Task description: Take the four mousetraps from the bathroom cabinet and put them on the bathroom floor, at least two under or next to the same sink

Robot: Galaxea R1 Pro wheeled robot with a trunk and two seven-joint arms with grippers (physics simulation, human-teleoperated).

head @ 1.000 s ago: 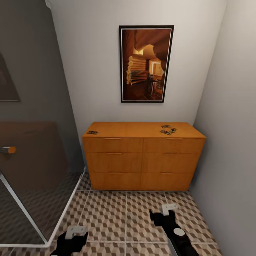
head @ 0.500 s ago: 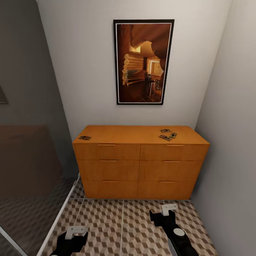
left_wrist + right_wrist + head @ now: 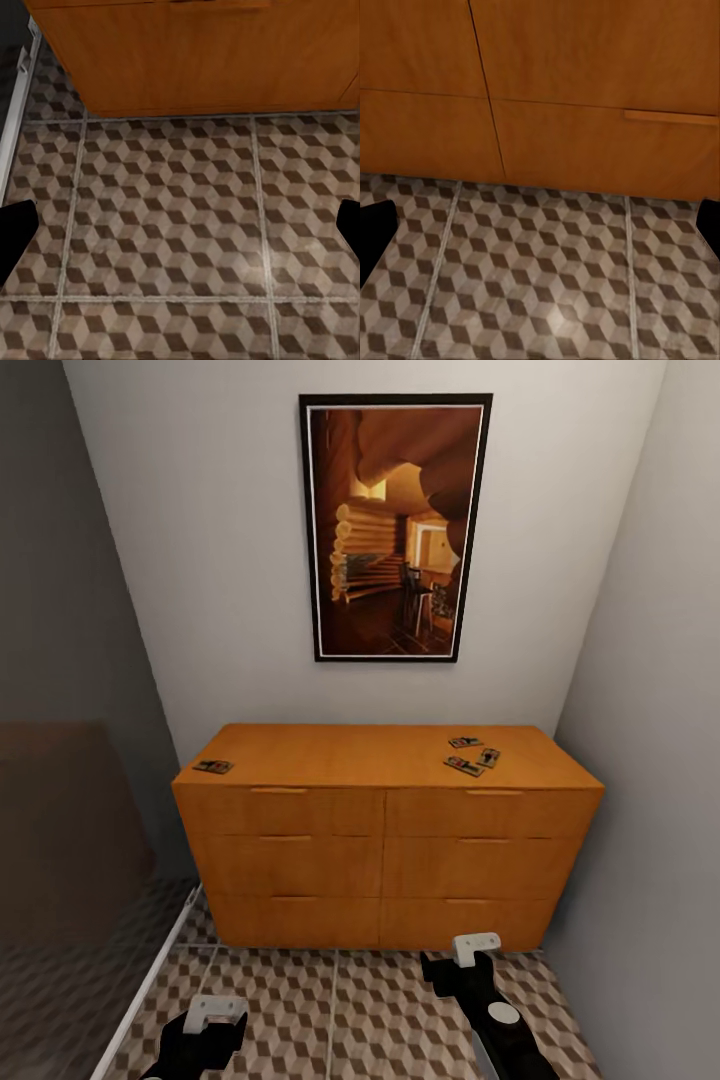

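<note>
The orange-brown cabinet [image 3: 385, 840] stands against the far wall, drawers closed. On its top lie the mousetraps: one alone near the left front corner [image 3: 213, 766] and three close together at the right [image 3: 465, 742], [image 3: 464, 765], [image 3: 489, 757]. Both arms hang low over the cube-patterned bathroom floor [image 3: 370, 1020], short of the cabinet. My left gripper [image 3: 205, 1028] [image 3: 180, 232] is open, with bare tiles between its dark fingers [image 3: 15, 234]. My right gripper [image 3: 465, 958] [image 3: 540, 225] is open too, facing the lowest drawer fronts [image 3: 585, 142]. The bathroom sink is out of view.
A framed picture [image 3: 395, 530] hangs above the cabinet. A grey wall [image 3: 660, 780] closes the right side. At the left a dark glass partition [image 3: 70, 820] stands on a white floor rail [image 3: 150, 985].
The whole view has shifted: the camera has come closer to the cabinet, which now looks larger and sits lower in the picture. The arms hold the same pose; the mousetraps lie unmoved.
</note>
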